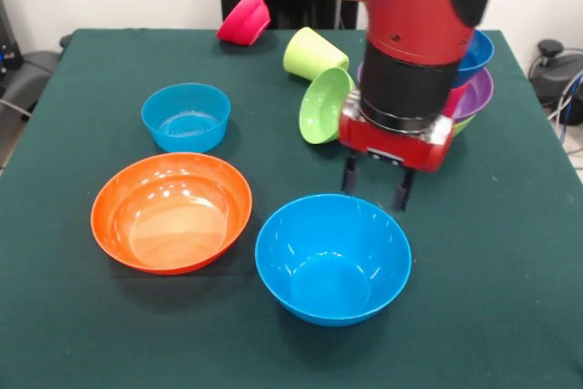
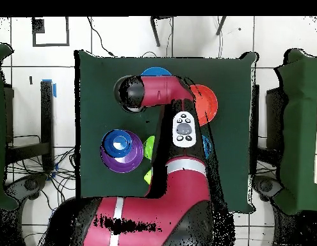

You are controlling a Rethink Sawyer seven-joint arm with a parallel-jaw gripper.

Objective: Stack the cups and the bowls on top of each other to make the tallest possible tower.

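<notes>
On table (image 1: 82,334): about 9 bowls, 1 cup (image 1: 313,52).

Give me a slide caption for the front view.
Open gripper hovers just behind the large light blue bowl, with the orange bowl beside it on the green table.

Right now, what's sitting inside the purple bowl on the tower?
A dark blue bowl sits nested in the purple bowl, with something red under it. In the front view the arm covers most of the stack.
</notes>
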